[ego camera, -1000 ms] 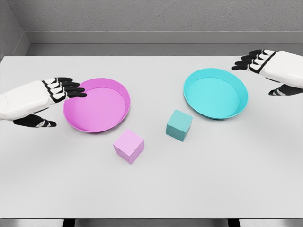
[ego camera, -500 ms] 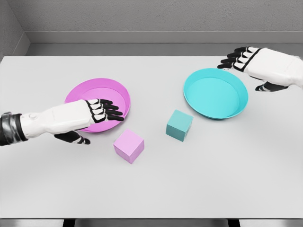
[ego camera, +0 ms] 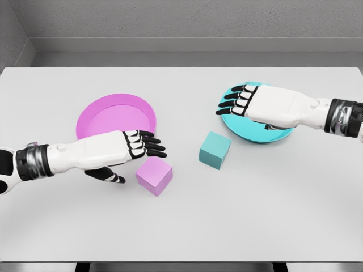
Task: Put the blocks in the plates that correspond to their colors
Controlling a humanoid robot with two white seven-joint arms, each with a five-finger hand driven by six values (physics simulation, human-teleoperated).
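my left hand (ego camera: 131, 146) hovers open-fingered above the pink block (ego camera: 154, 175); i should straddle its sides squarely. my right hand (ego camera: 249, 103) (also open, empty) is over the cyan plate (ego camera: 281, 135).

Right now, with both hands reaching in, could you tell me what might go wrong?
The left hand hovers open beside the pink block, near the pink plate; a low sweep might push the block away or clip the rim. The right hand is over the cyan plate, still short of the teal block, and could bump that plate.
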